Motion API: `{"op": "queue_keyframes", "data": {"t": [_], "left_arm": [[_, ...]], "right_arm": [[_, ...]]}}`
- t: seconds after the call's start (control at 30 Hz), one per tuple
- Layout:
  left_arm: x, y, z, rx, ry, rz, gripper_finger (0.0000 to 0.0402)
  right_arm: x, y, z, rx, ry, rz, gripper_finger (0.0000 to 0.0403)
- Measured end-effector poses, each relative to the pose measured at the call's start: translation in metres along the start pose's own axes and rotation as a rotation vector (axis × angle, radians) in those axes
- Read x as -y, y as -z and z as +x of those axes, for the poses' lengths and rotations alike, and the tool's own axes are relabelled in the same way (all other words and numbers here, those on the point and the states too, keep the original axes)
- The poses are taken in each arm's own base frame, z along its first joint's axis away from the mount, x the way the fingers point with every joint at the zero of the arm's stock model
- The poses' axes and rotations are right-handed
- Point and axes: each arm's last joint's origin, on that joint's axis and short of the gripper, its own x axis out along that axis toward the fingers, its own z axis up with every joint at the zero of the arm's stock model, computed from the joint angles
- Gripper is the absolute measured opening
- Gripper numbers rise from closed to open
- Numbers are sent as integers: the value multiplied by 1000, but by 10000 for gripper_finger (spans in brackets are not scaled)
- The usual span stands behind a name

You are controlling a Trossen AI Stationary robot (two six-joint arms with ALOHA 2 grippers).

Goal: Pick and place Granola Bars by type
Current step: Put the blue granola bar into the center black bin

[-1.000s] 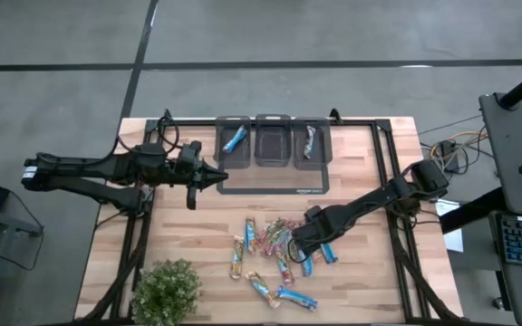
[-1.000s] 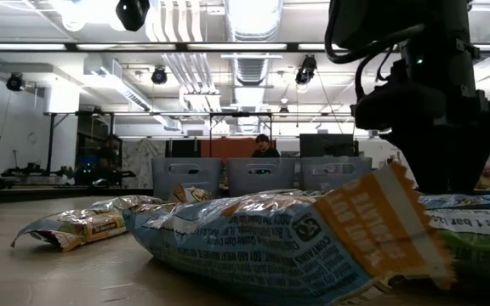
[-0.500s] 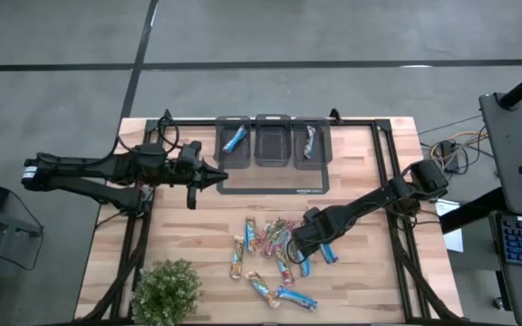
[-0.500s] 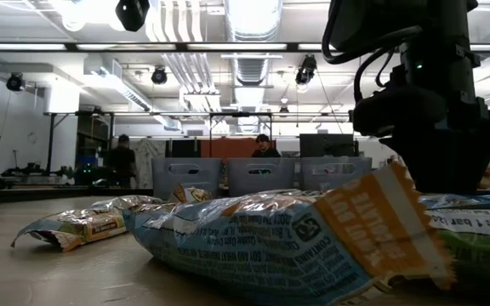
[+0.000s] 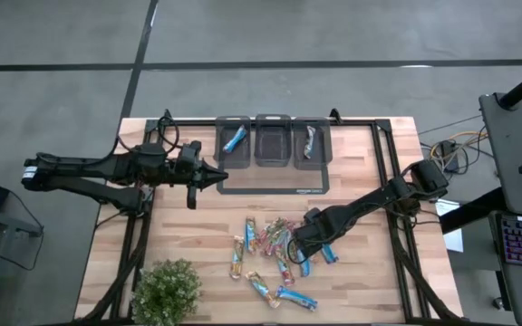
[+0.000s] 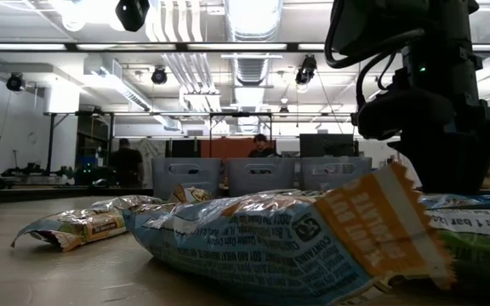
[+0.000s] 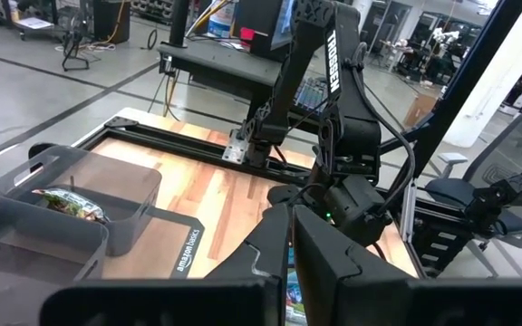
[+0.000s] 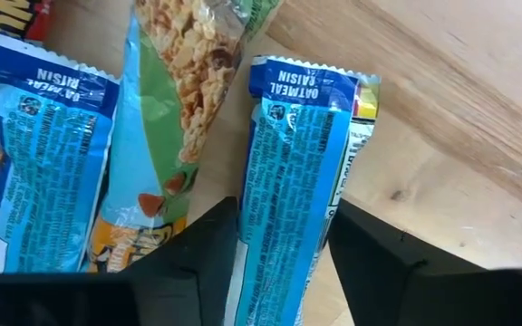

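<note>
— High view first: where are the granola bars (image 5: 275, 244) lying?

— Most are in a loose heap on the counter (image 5: 370, 181), a little way out from the long side of the black tray (image 5: 270, 186) that bears the white lettering. Blue wrappers and green-and-orange ones are mixed together there.

— Anything in the tray itself?

— It carries three bins in a row. A blue bar (image 5: 235, 139) lies in the bin at one end and a darker, multicoloured bar (image 5: 309, 142) in the bin at the other end.

— And the right tool (image 5: 299, 251)?

— Down on the heap, at the edge of it farthest from the tray's left-arm end. From its wrist I can see it is released: its dark fingers (image 8: 198, 263) stand apart on either side of a blue oatmeal raisin bar (image 8: 293, 181), close against the wrapper's long edges, and the bar lies flat on the wood.

— The left tool (image 5: 217, 177)?

— Clenched on nothing, hanging over the tray's short end nearest its own arm. A leafy plant (image 5: 166, 290) stands well away from the tray, beyond the heap
</note>
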Motion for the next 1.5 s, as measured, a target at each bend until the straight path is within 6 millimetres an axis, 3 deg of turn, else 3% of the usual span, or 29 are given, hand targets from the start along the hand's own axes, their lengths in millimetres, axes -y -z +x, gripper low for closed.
{"op": "queue_keyframes", "data": {"t": [0.7,1.07,1.5], "left_arm": [[0,0,0,0,1,-3,3],[0,0,0,0,1,-3,3],[0,0,0,0,2,-3,3]], "right_arm": [[-1,0,0,-5,-8,-4,74],[-1,0,-2,-6,-15,-15,65],[5,0,-33,11,-118,7,61]]}}
